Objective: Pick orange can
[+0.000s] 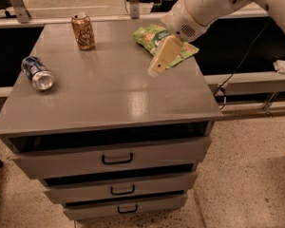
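Observation:
The orange can (83,31) stands upright near the far left of the grey cabinet top (109,89), orange and tan with a silver rim. My gripper (157,66) hangs over the right middle of the top on the white arm, its tan fingers pointing down and left. It is well to the right of the can and holds nothing that I can see.
A blue-and-silver can (37,73) lies on its side near the left edge. A green snack bag (156,38) lies at the far right, partly behind the gripper. The cabinet has three drawers (116,159) below. A cable hangs at the right.

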Controlling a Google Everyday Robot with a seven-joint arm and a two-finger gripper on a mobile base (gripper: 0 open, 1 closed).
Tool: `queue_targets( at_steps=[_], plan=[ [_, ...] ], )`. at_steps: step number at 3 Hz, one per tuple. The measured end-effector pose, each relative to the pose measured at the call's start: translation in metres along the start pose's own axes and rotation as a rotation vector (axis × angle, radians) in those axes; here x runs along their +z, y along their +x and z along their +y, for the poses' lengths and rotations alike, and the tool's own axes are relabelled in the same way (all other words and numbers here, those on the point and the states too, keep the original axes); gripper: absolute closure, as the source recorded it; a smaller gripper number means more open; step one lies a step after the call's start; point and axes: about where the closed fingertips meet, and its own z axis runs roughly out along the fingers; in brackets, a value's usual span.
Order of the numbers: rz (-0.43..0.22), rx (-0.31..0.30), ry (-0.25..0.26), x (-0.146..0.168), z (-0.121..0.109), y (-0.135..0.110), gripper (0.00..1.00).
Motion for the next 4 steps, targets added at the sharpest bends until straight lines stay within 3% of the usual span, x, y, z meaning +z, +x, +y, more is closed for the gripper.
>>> queue_targets(
  at_steps=[1, 2, 4],
  plan=[
    [-0.042, -0.025, -0.014, 0.009, 0.0, -0.008, 0.0],
    [-0.148, -0.027, -0.028, 0.053, -0.013, -0.042, 0.0],
    [-0.311, 0.05, 0.019, 0.107, -0.041, -0.1, 0.0]
  ],
)
